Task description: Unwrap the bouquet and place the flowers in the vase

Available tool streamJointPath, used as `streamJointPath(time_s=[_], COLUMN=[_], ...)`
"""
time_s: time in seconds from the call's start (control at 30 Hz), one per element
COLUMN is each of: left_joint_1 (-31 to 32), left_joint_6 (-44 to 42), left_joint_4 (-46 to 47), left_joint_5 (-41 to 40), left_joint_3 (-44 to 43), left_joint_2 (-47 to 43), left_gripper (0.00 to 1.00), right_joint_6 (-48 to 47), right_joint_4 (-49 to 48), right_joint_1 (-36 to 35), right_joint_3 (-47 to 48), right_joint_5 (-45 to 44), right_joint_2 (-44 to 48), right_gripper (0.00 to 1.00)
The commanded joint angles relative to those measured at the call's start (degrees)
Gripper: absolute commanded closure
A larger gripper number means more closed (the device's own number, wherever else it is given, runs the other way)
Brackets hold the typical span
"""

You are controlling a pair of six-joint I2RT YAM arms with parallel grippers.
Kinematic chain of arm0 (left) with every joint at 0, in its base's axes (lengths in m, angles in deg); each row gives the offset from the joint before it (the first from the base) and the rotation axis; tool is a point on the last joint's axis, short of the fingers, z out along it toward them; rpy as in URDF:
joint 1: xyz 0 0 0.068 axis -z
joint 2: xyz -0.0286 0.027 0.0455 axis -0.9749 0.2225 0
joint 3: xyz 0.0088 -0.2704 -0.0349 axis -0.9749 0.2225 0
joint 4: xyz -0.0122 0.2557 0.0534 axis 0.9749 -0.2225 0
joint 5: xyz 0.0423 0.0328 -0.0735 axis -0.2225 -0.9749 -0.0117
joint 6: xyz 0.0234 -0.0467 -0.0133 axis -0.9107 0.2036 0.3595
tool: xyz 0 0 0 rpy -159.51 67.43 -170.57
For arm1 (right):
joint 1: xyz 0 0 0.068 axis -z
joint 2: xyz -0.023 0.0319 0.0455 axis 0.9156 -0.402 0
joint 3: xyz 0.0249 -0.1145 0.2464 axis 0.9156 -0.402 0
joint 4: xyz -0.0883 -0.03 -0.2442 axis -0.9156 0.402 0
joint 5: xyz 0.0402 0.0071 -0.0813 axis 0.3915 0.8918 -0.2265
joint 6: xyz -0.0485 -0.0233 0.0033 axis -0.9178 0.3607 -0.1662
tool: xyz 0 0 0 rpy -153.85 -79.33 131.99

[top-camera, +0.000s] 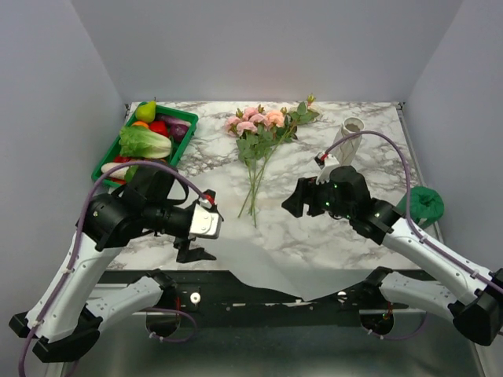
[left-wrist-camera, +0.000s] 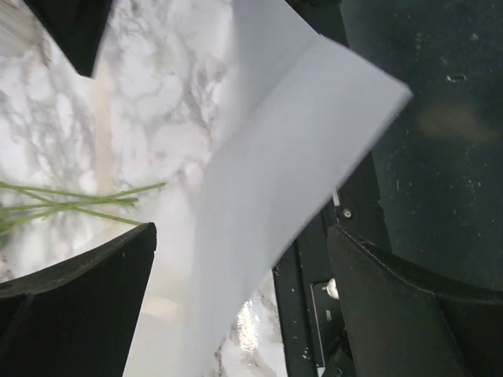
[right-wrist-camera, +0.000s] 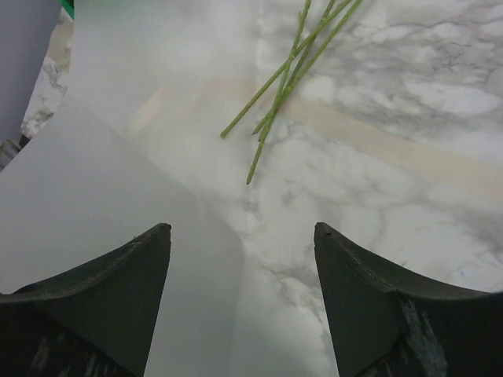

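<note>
Wrapper off; flowers loose on the worktop, not yet in the vase.
Worktop [top-camera: 362,240] carries the paper [top-camera: 267,259], spread at lower centre and overhanging the near edge. Flowers [top-camera: 255,126] lie upper centre, stems toward the arms, apparently for pickup. Vase [top-camera: 350,140] stands at their right. Left claw [left-wrist-camera: 240,232] is wide over the paper, right claw [right-wrist-camera: 242,228] wide and empty.

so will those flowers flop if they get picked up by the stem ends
Probably fairly stiff: the stems lie straight on the table. Likely top-heavy, as the flowers carry all blooms and leaves at one end, so they may droop or swing. The thin loose stems might splay or slip.
</note>
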Motion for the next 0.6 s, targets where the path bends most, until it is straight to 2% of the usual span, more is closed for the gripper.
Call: streamJointPath(time_s=[0.0, 0.2, 0.23, 0.27, 0.33, 0.37, 0.47, 0.53, 0.57], left_joint_1=[0.1, -0.3, -0.5, -1.5, -3.5, -5.1, -12.1, -17.6, -19.2], left_joint_6=[8.5, 20.4, 21.4, 22.5, 24.7, 25.3, 29.0, 30.2, 30.5], left_joint_4=[-5.8, 3.6, 5.1, 6.2, 8.9, 9.6, 11.8, 12.3, 12.8], left_joint_5=[-1.3, -7.7, -8.6, -9.3, -10.0, -10.0, -10.1, -9.4, -9.1], left_joint_3=[-9.5, -15.7, -15.6, -15.7, -15.9, -16.1, -17.6, -17.9, -16.4], left_joint_2=[4.2, 9.1, 9.7, 11.5, 13.8, 16.7, 24.4, 28.1, 31.0], left_gripper=[0.01, 0.01, 0.01, 0.01, 0.01, 0.01, 0.02, 0.06, 0.09], right_joint_6=[3.2, 2.6, 2.6, 2.5, 3.1, 3.6, 7.5, 6.3, 5.5], right_joint_4=[-3.6, 2.0, 2.8, 4.5, 6.3, 7.3, 6.7, 6.0, 5.9], right_joint_1=[-1.3, -2.8, -2.8, -2.8, -2.8, -2.8, -2.3, -1.7, -1.5], right_joint_3=[-0.8, 3.6, 4.6, 5.6, 9.3, 10.5, 15.1, 17.6, 21.0], right_joint_5=[-6.4, -14.3, -15.5, -17.0, -20.0, -20.5, -21.4, -18.0, -16.9], right_joint_2=[0.3, -3.8, -4.7, -5.7, -9.6, -11.1, -16.4, -22.1, -24.3], right_gripper=[0.2, 0.2, 0.18, 0.1, 0.04, 0.0, 0.0, 0.0, 0.03])
